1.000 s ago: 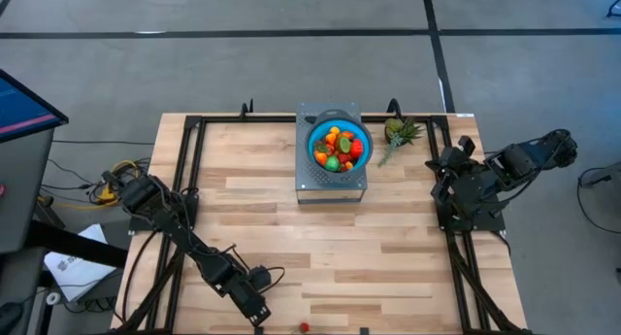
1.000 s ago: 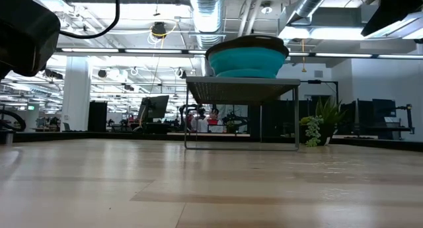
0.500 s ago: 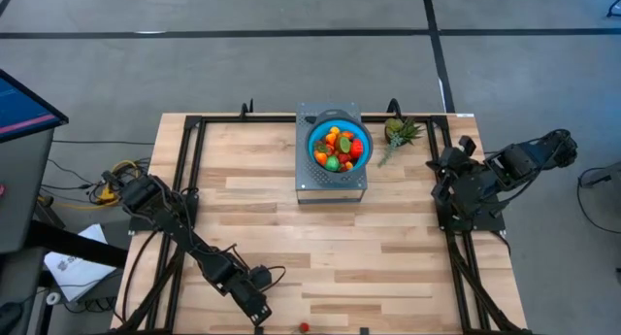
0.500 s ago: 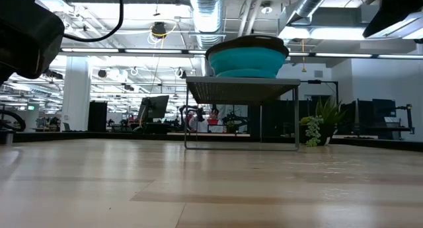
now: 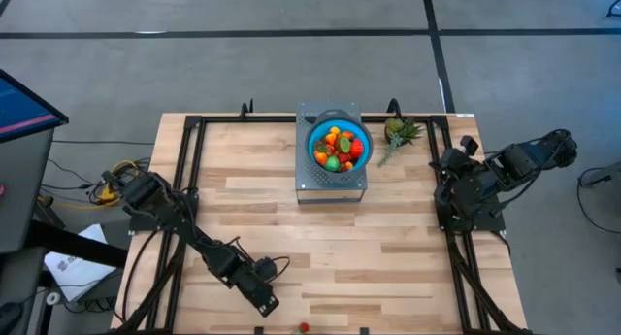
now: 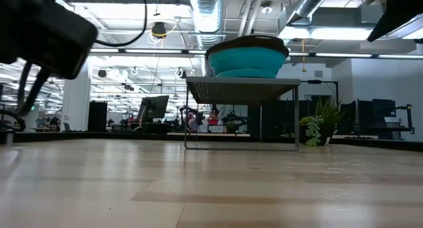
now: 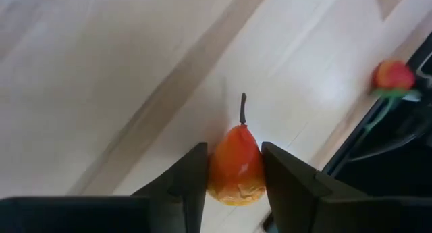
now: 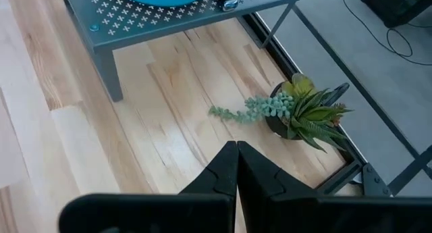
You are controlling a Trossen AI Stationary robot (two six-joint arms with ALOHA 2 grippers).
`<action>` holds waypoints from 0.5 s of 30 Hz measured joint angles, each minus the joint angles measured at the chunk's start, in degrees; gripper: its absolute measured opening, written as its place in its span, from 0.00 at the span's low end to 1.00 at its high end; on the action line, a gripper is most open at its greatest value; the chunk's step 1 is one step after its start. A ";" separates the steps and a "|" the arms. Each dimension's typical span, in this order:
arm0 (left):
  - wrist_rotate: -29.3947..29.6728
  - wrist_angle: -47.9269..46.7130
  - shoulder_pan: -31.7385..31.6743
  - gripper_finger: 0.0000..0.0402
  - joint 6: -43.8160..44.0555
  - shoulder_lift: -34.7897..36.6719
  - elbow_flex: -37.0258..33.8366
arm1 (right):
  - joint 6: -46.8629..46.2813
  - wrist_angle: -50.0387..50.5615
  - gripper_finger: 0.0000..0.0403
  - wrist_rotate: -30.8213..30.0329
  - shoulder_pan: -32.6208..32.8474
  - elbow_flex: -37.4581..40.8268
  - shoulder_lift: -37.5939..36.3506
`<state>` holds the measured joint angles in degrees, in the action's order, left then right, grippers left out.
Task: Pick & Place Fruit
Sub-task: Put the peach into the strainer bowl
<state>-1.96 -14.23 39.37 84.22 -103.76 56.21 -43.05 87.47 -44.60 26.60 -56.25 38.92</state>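
Left claw (image 7: 233,175) low at the near edge of the table (image 5: 388,238), closed around a small orange pear (image 7: 234,167). Pear pinched between the two dark fingers (image 7: 192,175), one on each side, thin stem pointing away from the wrist. Pale wood right under it. From above, same claw (image 5: 264,298) near the front edge, a bit left of the middle, at the end of a long dark arm. Pear hidden from above.

Just past the claw, one small red fruit (image 7: 393,75) with a green leafy bit, lying by the black frame at the table's front edge. From above, a tiny red dot (image 5: 304,327) there, close to the claw but not touching.

Farther off, the blue bowl (image 5: 314,141) on a small grey stand (image 5: 330,186) at the back middle of the table. Bowl piled with fruit (image 5: 339,148), red, orange and green. From table height, only the bowl's teal side (image 6: 247,61) up on the stand, fruit out of sight.

Beside the stand, a small green plant (image 5: 400,134) in a dark pot, near the back right corner.

Right claw (image 8: 236,162) at the right side of the table, fingers pressed shut with nothing between them. Same plant (image 8: 297,113) and the stand's leg (image 8: 111,74) ahead of it. Right arm (image 5: 485,180) folded up by the table's right edge.
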 joint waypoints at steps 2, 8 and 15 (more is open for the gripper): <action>-0.10 0.65 -0.98 0.31 -0.98 0.04 0.02 | 0.06 0.00 0.00 0.37 -0.02 0.00 0.00; -0.06 4.23 -4.61 0.30 -5.93 0.71 0.13 | 1.49 0.17 0.00 1.25 0.00 0.00 0.00; 5.43 8.18 -9.63 0.30 -11.10 3.83 0.22 | 1.69 0.43 0.00 1.23 -0.02 0.00 -0.04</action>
<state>3.47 -6.04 29.74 73.12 -99.93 56.42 -41.35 87.90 -43.36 26.59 -56.25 38.87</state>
